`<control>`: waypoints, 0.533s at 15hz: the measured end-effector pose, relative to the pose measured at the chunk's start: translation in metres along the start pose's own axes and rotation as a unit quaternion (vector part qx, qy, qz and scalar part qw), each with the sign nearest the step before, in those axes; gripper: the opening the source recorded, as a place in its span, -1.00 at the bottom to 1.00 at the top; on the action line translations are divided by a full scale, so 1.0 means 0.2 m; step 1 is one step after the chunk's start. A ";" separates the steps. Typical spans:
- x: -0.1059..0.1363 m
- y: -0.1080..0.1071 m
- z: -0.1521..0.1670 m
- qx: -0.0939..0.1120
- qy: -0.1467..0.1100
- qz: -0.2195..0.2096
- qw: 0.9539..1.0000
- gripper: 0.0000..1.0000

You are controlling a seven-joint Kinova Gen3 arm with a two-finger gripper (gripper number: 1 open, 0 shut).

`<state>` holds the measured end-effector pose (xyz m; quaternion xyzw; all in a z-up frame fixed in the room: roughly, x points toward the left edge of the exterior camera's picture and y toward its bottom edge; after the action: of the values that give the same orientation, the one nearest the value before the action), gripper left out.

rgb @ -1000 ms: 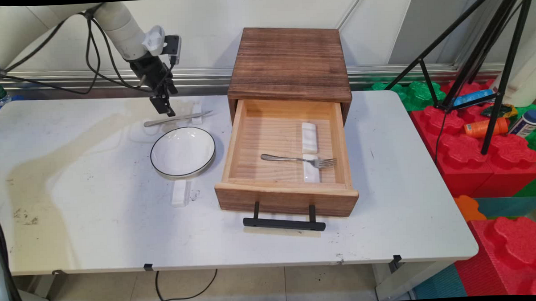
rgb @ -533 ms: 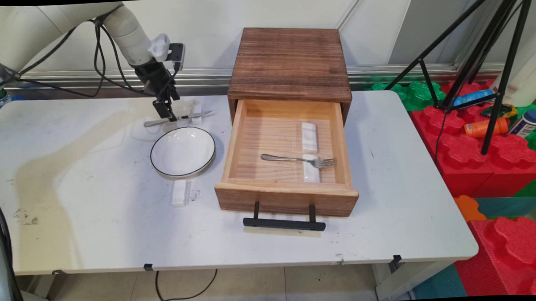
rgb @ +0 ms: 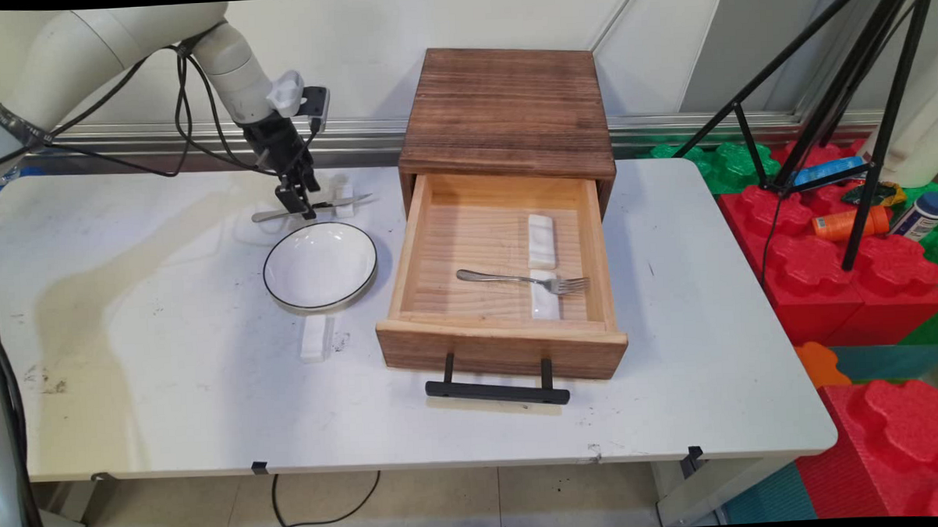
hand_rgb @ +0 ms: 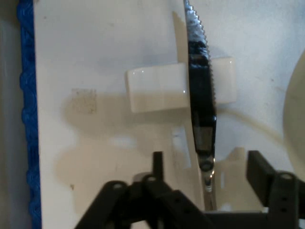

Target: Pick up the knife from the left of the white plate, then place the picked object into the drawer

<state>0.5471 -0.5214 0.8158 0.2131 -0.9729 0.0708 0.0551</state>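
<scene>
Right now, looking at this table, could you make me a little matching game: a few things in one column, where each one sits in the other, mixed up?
Things:
1. knife
2. fork
3. plate
4. gripper

Places:
A. inside the open drawer
B. between the knife and a white rest
C. on a white rest beyond the plate
D. astride the knife's handle

Pairs: 1-C, 2-A, 3-B, 4-D

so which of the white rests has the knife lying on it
The white rest behind the plate, straddled knife across it; the drawer pair hold a fork or nothing.
</scene>
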 end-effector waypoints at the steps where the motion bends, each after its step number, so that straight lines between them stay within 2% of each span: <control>1: 0.00 0.00 0.01 -0.002 0.001 0.000 1.000 -1.00; 8: -0.01 0.01 0.04 -0.004 0.008 -0.009 1.000 -1.00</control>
<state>0.5476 -0.5192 0.8073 0.2207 -0.9708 0.0684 0.0644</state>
